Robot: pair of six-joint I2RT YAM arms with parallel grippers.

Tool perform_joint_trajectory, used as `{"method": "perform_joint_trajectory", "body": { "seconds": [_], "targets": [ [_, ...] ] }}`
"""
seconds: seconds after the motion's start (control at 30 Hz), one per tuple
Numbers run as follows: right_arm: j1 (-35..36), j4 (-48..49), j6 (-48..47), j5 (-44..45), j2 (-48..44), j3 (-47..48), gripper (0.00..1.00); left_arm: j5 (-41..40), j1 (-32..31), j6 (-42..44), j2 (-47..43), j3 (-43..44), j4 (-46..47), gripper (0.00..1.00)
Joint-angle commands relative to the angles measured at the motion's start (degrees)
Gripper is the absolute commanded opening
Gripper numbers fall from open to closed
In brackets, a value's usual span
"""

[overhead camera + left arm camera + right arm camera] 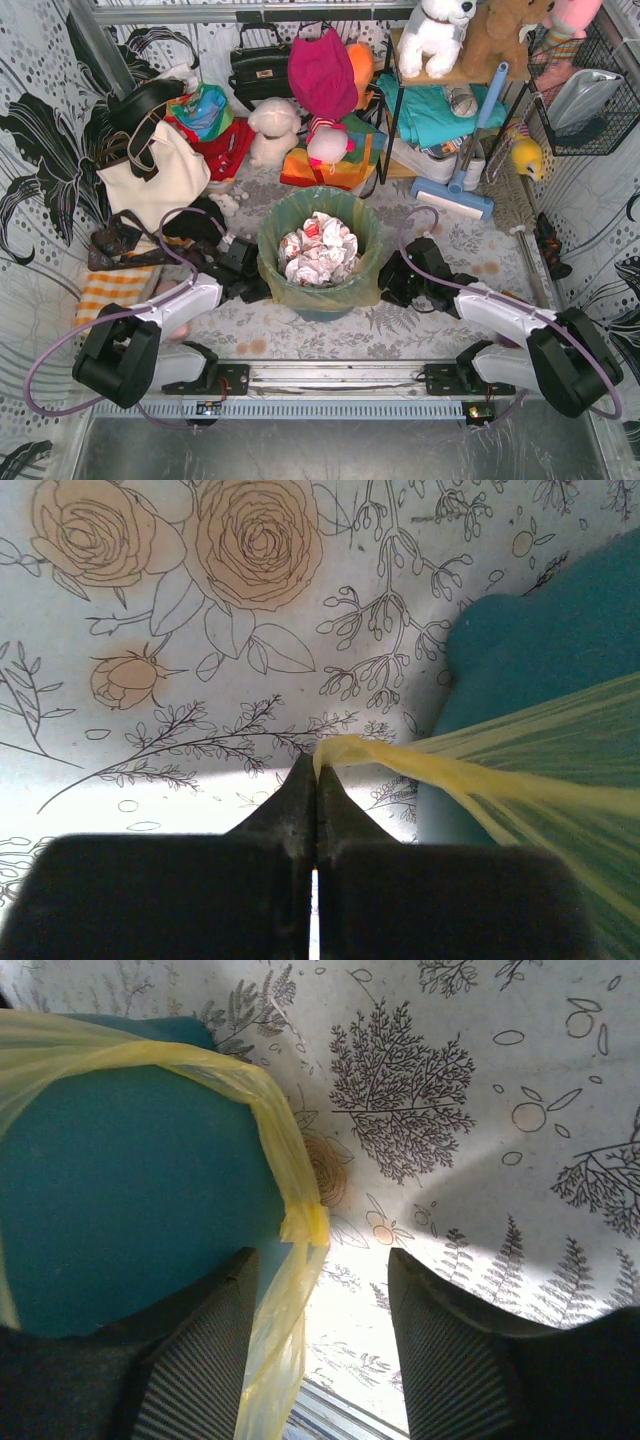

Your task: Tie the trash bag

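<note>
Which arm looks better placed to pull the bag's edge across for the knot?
Left, probably. The left jaws are shut on a twisted strand of the trash bag, stretched taut away from the teal bin. The right jaws stand open, the bag's edge hanging loose between them, ungripped.

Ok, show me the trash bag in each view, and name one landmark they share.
Top external: the trash bag lines the teal bin at centre, folded over its rim.
Left wrist: a stretched strand runs from the shut left gripper to the right edge.
Right wrist: a yellow band drapes from upper left down between the open right gripper fingers.
Shared landmark: the teal bin.
</note>
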Motion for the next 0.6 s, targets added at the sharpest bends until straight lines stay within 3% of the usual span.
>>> {"method": "perform_joint_trajectory", "body": {
  "seconds": [0.0, 0.23, 0.33, 0.57],
  "targets": [
    [-0.25, 7.04, 3.07, -3.41, 4.69, -1.54, 0.52, 1.61, -0.09, 0.86, 0.67, -0.75, 3.15, 0.0],
    [-0.25, 10.0, 5.33, -1.96, 7.85, -3.5, 0.35, 1.17, -0.18, 0.79, 0.17, -1.09, 3.14, 0.0],
    [-0.25, 9.51, 4.86, -1.4, 8.29, -3.52, 0.22, 0.88, -0.13, 0.66, -0.03, -1.32, 3.16, 0.0],
    [-0.47, 1.72, 1.46, 3.06, 3.61, -2.32, 0.0, -2.13, -0.12, -0.7, -1.8, -1.58, 1.76, 0.0]
  ]
}}
